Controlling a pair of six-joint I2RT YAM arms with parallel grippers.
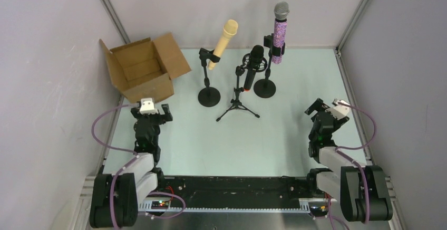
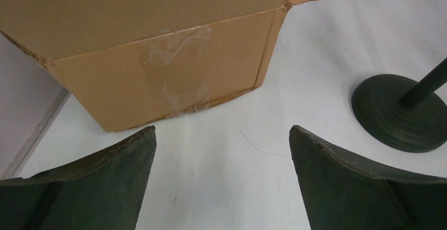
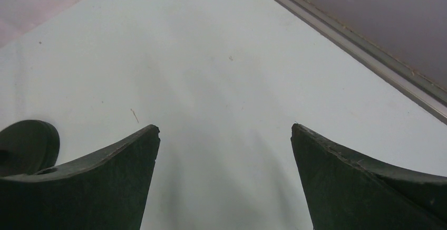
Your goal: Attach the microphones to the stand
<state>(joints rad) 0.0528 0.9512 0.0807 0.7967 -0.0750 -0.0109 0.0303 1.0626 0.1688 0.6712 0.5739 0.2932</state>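
Pale walls point(image 1: 47, 82) close in a light table point(image 1: 211, 145). Toward 12 o'clock on it stand three holders. The cream microphone point(image 1: 224, 41) leans in the clip of the left round-base stand point(image 1: 209, 96). The black microphone point(image 1: 254, 66) sits in the tripod stand point(image 1: 238, 108). The purple glitter microphone point(image 1: 280, 35) is upright in the right round-base stand point(image 1: 264, 88). An open cardboard box point(image 1: 142, 69) lies at 10 o'clock. The left gripper point(image 2: 222, 135) hovers at 8 o'clock just before the box, jaws spread wide, holding nothing. The right gripper point(image 3: 225, 130), at 4 o'clock, is likewise spread over bare table.
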